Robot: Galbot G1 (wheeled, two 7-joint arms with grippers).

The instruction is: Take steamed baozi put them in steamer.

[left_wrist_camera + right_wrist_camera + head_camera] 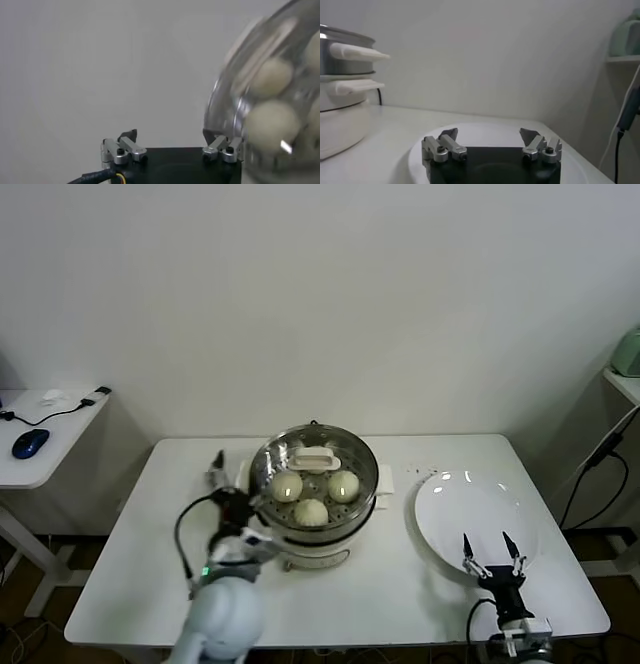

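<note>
With the baozi [311, 510] lying in the steamer [264, 467] and its lid on, the spread, empty left end effector [216, 467] beside it should back straight away, while the spread right end effector [490, 553] hovers over the plate [440, 504].

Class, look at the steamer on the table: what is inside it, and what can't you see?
Inside the steamer, under a glass lid with a white handle, three steamed baozi show clearly. The lid handle covers the back of the basket, so a fourth baozi lying there cannot be fully seen.
</note>
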